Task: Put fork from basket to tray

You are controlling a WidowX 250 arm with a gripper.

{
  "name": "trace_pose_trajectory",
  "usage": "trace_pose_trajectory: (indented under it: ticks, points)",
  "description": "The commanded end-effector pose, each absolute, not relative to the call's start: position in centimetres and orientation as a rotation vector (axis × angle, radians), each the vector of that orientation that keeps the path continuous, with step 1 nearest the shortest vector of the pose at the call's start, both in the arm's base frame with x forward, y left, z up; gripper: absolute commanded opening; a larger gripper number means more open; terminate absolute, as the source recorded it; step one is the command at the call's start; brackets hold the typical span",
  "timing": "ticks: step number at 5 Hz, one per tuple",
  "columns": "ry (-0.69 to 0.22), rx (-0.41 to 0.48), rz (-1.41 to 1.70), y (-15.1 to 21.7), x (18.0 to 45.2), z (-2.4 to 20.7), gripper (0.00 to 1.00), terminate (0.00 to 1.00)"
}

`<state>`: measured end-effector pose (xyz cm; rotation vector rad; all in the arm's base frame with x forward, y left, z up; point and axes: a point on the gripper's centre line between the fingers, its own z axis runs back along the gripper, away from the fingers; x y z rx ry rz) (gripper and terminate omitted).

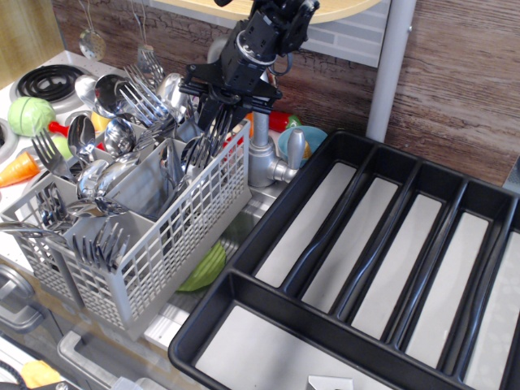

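The light grey basket (171, 244) stands at the left, packed with upright forks and spoons. One fork (216, 123) stands tines-up in its far right compartment. My gripper (221, 114) has come down from above onto that corner. Its black fingers (236, 114) stand on either side of the fork's tines with a narrow gap, so it looks open. I cannot tell whether they touch the fork. The big black tray (268, 219) with pale grey compartments lies at the right; I see no cutlery in it.
A metal faucet (264, 158) stands between basket and tray, right below my gripper. A blue cup (296, 145) is behind it. Toy vegetables (31, 115) and a stove burner (45, 80) lie at the left. A grey post (390, 65) rises behind the tray.
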<state>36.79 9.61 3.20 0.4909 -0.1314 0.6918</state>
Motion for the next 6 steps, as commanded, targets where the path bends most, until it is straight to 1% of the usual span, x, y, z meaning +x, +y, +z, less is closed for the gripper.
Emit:
trace_pose_trajectory:
  ticks: [1, 2, 3, 4, 5, 6]
  points:
    - [-0.269, 0.519, 0.713, 9.9, 38.2, 8.3, 0.00, 0.00]
    - [-0.365, 0.529, 0.734, 10.5, 39.7, 12.1, 0.00, 0.00]
    - [-0.451, 0.580, 0.734, 9.5, 40.8, 16.0, 0.00, 0.00]
    - [-0.496, 0.645, 0.740, 7.2, 40.8, 19.3, 0.00, 0.00]
    - [-0.587, 0.716, 0.751, 4.2, 40.9, 22.1, 0.00, 0.00]
    - [-0.618, 0.687, 0.779, 0.9, 41.8, 23.1, 0.00, 0.00]
